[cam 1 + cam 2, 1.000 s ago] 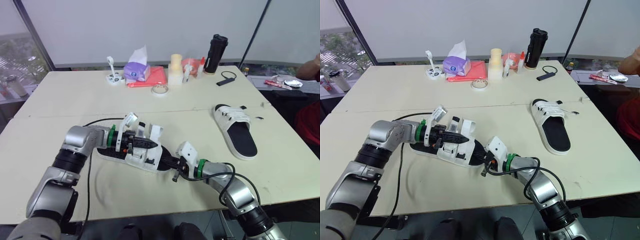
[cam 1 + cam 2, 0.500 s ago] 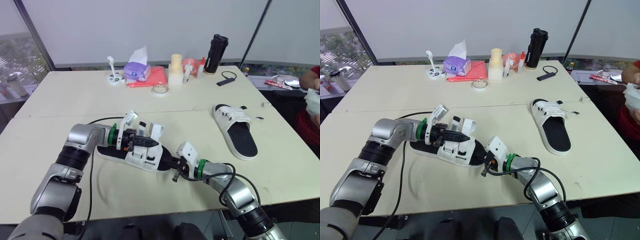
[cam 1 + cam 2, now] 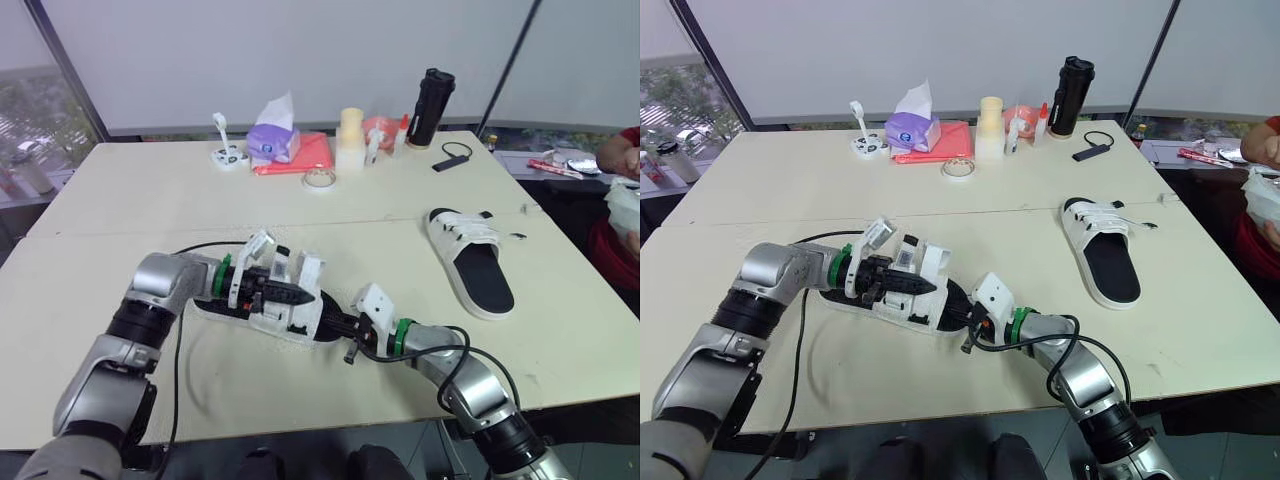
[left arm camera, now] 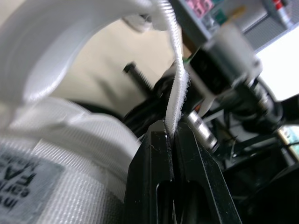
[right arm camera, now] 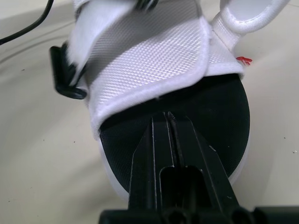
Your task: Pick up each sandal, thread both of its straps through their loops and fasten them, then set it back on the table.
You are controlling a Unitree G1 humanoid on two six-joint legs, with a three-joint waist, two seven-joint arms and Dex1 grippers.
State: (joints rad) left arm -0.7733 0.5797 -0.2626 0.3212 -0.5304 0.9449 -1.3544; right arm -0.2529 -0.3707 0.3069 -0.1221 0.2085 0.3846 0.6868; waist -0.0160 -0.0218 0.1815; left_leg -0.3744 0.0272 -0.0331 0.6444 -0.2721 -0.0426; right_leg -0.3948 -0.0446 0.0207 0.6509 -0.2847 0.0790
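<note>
A white-strapped sandal with a black footbed [image 3: 300, 318] lies on the table in front of me. My left gripper [image 3: 293, 296] reaches across it from the left and is shut on a thin white strap [image 4: 176, 88], pinched between its black fingertips. My right gripper [image 3: 341, 325] comes in from the right, shut, with its tips resting on the black footbed [image 5: 196, 126] at the sandal's end, just below the wide white strap [image 5: 149, 51]. A second sandal [image 3: 472, 260] lies flat on the right side of the table, away from both grippers.
At the back stand a purple tissue pack [image 3: 272, 140] on a red cloth, a tape roll [image 3: 319, 179], a cream container [image 3: 351, 137] and a black bottle [image 3: 432, 107]. A black cable [image 3: 185, 330] loops by my left arm. A person's hand [image 3: 620, 155] shows at the right edge.
My left gripper has stayed at about the same height with the strap. The right gripper has not moved. The person's hand at the right edge has shifted.
</note>
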